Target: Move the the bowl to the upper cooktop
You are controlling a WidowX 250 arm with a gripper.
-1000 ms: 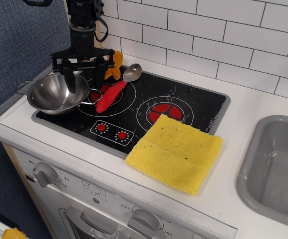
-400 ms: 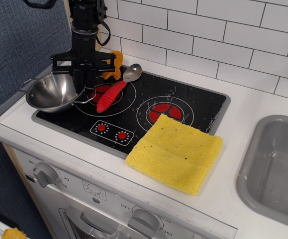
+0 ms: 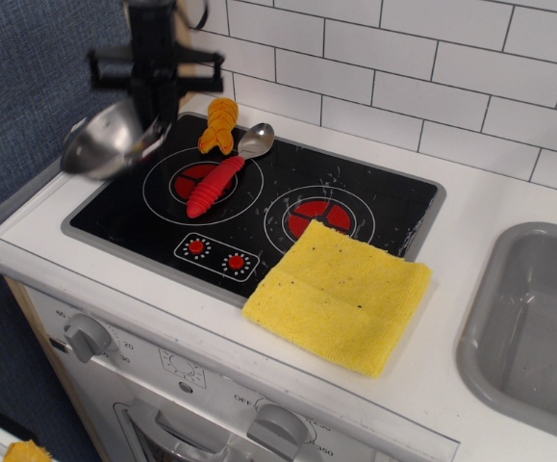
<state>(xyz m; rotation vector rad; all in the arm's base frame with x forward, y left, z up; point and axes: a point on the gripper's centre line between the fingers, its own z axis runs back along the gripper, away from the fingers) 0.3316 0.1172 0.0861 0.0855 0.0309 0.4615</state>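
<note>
Gripping the steel bowl point(image 3: 105, 142) by its rim, the gripper point(image 3: 153, 114) is seen raised (blurred) above the hob's left edge, tilted, clear of the upper cooktop point(image 3: 198, 180).

1 bowl point(image 3: 105, 142), 1 spoon point(image 3: 225, 171), 2 burners point(image 3: 321, 217), 1 cloth point(image 3: 341, 294)

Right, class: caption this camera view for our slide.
Gripper lifts tilted steel bowl above hob's left edge.

Small print can be read only on the white oven front point(image 3: 191, 385) at the bottom of the frame. "OFF" is printed above the right knob point(image 3: 280, 426), "350" beside it, and "20" near the left knob point(image 3: 88, 336).
</note>
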